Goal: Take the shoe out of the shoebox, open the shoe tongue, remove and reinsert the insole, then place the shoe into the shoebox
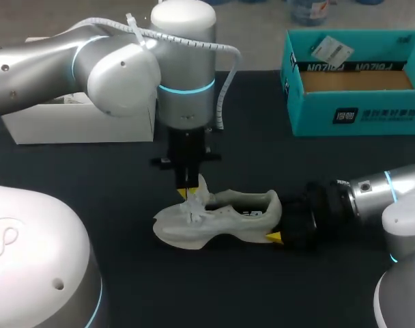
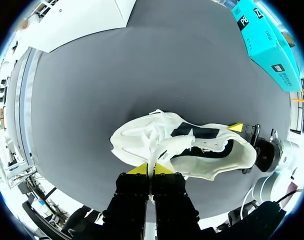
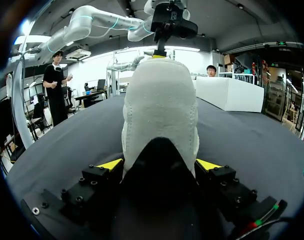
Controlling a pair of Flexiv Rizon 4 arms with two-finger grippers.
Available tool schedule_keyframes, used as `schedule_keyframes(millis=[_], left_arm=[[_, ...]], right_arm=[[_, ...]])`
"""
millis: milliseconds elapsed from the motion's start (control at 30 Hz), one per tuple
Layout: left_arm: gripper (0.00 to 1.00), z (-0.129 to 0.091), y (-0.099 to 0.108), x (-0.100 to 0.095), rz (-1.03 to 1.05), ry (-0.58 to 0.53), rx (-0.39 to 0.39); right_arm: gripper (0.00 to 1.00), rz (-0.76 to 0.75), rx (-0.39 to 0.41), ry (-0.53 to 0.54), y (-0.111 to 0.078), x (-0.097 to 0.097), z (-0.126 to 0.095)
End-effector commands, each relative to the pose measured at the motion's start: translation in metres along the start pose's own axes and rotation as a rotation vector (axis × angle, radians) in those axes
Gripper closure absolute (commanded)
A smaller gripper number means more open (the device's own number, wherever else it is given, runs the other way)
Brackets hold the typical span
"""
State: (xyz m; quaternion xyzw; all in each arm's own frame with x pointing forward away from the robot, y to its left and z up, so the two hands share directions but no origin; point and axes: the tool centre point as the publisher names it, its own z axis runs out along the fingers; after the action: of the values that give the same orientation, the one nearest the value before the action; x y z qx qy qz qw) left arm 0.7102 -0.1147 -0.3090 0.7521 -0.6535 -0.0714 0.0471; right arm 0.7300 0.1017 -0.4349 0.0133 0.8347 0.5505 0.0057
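1. White low-top fabric sneaker [image 1: 228, 215] stands on its sole near the middle of the black worktop [image 1: 125, 273]; toe toward the left arm's side, heel toward the right arm; it is outside the shoebox.
2. Left gripper [image 2: 151, 169] comes straight down over the sneaker's lace area; yellow tips nearly together, pinching a thin white flap at the throat of the sneaker; tongue or lace, cannot tell.
3. Right gripper [image 3: 159, 164] sits low, level with the worktop, at the heel; fingers spread wide, one yellow tip on each side of the heel, both pressed against it; clamped on the sneaker.
4. Sneaker opening faces up under the left gripper; dark lining shows inside.
5. Teal cardboard shoebox [image 1: 354, 82] sits open at the far right of the worktop, well apart from the sneaker; brown inside, a white paper tag at its far wall.
6. White rectangular box [image 1: 78, 123] at the far left, partly behind the left arm.
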Motion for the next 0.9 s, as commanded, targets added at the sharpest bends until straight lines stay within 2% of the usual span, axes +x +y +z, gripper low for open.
schedule_keyframes(millis=[33,267,467,500,533,567,600,633,900], left_arm=[[1.0,0.006,0.001,-0.014,0.0,0.041,-0.009],[1.0,0.014,0.001,-0.017,-0.002,0.062,-0.025],[1.0,0.007,0.001,-0.017,0.008,0.092,-0.01],[0.91,0.005,0.002,-0.017,0.012,0.097,-0.005],[0.65,0.002,0.002,-0.017,0.016,0.104,0.003],[0.55,0.0,0.002,-0.017,0.023,0.115,0.008],[0.32,-0.003,0.001,-0.017,0.026,0.122,0.016],[0.0,-0.006,0.001,-0.018,0.027,0.128,0.02],[0.0,-0.029,-0.009,-0.023,0.028,0.171,0.042]], right_arm=[[1.0,0.0,0.003,-0.002,-0.006,0.0,0.005],[1.0,0.0,0.003,-0.002,-0.006,0.0,0.005],[1.0,0.0,0.003,-0.002,-0.006,0.0,0.005],[1.0,0.0,0.003,-0.002,-0.006,0.0,0.005],[1.0,0.0,0.003,-0.002,-0.006,0.0,0.005],[1.0,0.0,0.003,-0.002,-0.006,0.0,0.005],[1.0,0.0,0.003,-0.002,-0.006,0.0,0.005],[1.0,0.0,0.003,-0.002,-0.006,0.0,0.005],[1.0,0.0,0.003,-0.002,-0.006,0.0,0.005]])
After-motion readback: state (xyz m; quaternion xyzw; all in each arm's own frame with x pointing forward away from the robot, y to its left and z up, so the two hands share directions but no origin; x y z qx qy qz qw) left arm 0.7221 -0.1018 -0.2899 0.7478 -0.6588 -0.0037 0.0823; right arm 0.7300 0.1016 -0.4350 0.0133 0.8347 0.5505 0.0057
